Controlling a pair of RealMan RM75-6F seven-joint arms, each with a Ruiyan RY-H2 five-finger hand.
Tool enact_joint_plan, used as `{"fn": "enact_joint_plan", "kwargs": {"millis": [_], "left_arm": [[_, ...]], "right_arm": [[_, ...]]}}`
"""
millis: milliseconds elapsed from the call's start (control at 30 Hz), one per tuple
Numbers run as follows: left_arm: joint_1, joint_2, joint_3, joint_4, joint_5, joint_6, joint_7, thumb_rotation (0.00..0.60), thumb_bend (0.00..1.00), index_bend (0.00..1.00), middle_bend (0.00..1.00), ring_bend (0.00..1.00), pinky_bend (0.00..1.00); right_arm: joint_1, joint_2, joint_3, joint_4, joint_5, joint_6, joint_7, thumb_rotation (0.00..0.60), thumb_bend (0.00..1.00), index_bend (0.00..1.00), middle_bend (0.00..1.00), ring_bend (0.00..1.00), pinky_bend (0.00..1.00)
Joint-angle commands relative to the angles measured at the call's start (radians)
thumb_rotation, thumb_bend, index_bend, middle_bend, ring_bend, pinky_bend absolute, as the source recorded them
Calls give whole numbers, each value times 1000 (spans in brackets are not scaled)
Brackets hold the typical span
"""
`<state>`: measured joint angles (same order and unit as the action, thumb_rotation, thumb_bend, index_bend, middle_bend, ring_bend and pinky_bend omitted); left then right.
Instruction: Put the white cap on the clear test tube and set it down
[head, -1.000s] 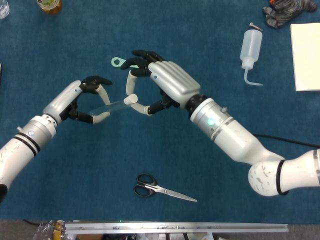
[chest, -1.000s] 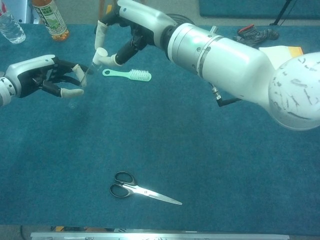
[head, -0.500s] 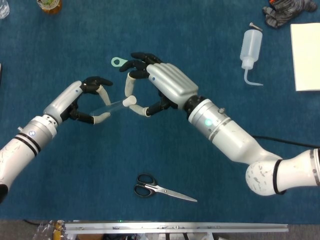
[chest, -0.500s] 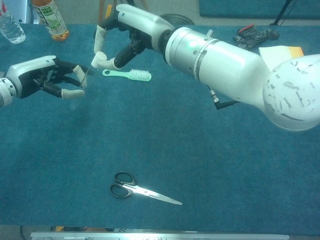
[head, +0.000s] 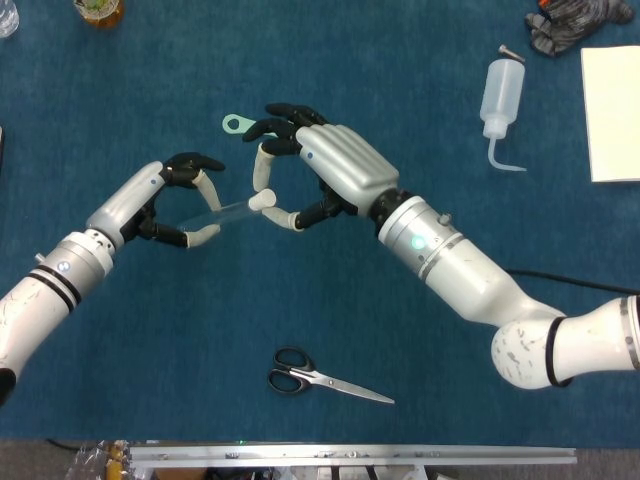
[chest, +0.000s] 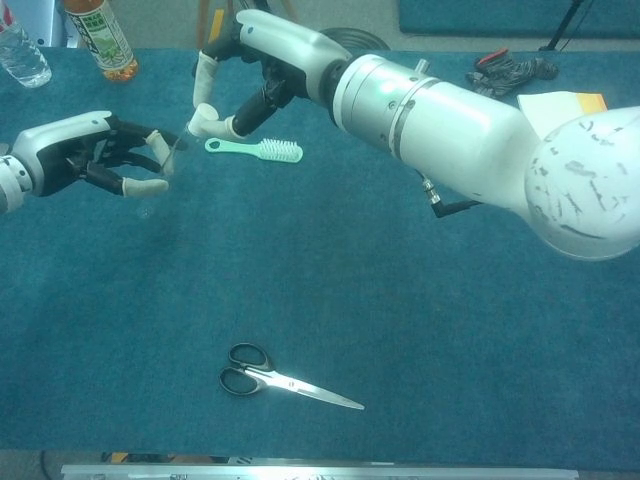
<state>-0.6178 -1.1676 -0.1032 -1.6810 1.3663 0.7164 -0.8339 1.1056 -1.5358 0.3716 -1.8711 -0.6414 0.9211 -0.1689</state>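
Observation:
My left hand (head: 172, 200) (chest: 95, 152) holds the clear test tube (head: 218, 212) above the blue table, its open end pointing right. My right hand (head: 318, 170) (chest: 262, 55) pinches the white cap (head: 259, 199) (chest: 203, 116) between thumb and a finger, right at the tube's mouth. Whether the cap is seated on the tube cannot be told. In the chest view the tube (chest: 170, 153) is a faint glint by the left fingers.
A mint green brush (chest: 258, 149) lies behind the hands. Black-handled scissors (head: 325, 378) lie near the front edge. A squeeze bottle (head: 499, 98), a pale sheet (head: 612, 98) and a grey glove (head: 570, 25) are at the back right. Drink bottles (chest: 100, 36) stand at the back left.
The right hand shifted the cap slightly left toward the tube, then back a little; the left hand and tube stayed still.

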Motion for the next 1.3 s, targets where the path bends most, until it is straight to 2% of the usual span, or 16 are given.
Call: {"fn": "enact_joint_plan", "kwargs": {"millis": [33,1300], "left_arm": [[-1,-2,0,0,-1,-1,1,599,344,597,170,0,163],[-3,-4,-14,-14,-68,-14,85,599,344,607,170,0,163]], "right_arm": [[0,-1,0,2,0,-1,4,600,288,602,242,0,15],[14,-21,-25,26,6,-9,-9,600,288,602,242,0,15]]}}
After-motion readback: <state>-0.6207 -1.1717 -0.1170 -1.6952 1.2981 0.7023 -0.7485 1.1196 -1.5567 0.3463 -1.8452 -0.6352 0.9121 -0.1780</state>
